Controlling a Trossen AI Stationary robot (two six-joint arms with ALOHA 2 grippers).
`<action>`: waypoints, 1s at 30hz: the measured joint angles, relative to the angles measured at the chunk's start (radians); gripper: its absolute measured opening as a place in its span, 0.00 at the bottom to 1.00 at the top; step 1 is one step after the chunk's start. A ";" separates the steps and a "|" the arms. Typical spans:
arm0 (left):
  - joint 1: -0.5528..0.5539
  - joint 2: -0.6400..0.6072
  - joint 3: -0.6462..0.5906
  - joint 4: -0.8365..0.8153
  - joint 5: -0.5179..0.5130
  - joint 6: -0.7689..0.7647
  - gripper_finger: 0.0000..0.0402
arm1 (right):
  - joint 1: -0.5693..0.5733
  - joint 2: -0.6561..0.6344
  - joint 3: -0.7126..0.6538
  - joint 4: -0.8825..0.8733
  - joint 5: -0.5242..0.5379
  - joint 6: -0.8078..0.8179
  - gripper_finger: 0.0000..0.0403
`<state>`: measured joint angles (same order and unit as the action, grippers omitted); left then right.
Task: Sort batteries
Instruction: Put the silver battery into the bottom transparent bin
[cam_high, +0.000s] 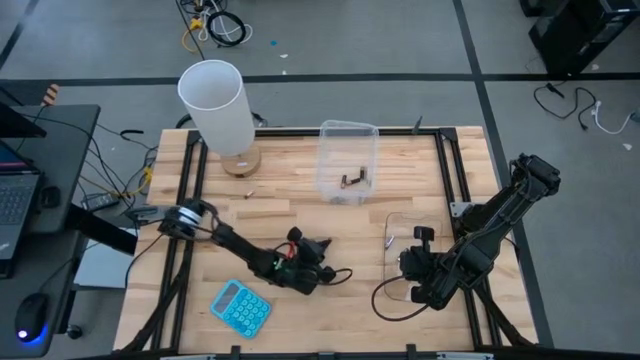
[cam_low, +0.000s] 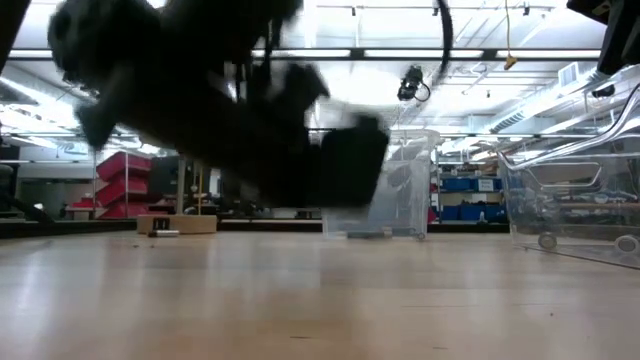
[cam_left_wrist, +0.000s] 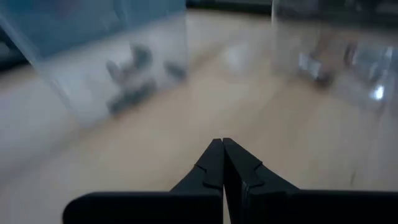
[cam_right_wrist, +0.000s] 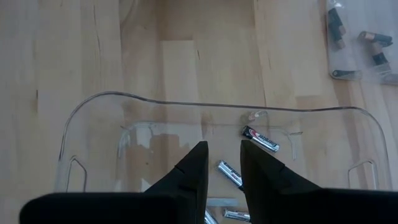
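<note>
Several batteries (cam_right_wrist: 260, 139) lie in the near clear tub (cam_right_wrist: 93, 106) at the table's right, more in the far clear tub (cam_high: 347, 160), and one lies loose near the lamp (cam_high: 217, 110). They look like small, stiff, smooth cylinders, some dark, some silvery; probably light and prone to roll, best pinched across the middle. Above the near tub, the right gripper (cam_right_wrist: 221, 163) hangs with fingers apart, empty. Left of centre, the left gripper (cam_left_wrist: 222, 163) has its fingers pressed together on nothing.
</note>
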<state>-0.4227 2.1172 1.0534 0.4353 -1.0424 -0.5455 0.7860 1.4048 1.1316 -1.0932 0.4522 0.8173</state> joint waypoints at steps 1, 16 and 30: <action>-0.005 -0.031 0.000 -0.011 -0.016 0.013 0.00 | 0.000 0.000 0.000 0.000 0.000 0.000 0.20; -0.019 -0.605 -0.001 -1.045 0.205 -0.160 0.00 | 0.000 0.000 0.000 0.012 0.000 -0.005 0.20; 0.053 -0.630 -0.282 -1.124 0.368 -0.250 0.24 | 0.000 0.000 0.000 0.025 0.026 -0.009 0.20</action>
<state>-0.3697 1.4868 0.7712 -0.6883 -0.6745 -0.7953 0.7860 1.4049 1.1316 -1.0684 0.4778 0.8082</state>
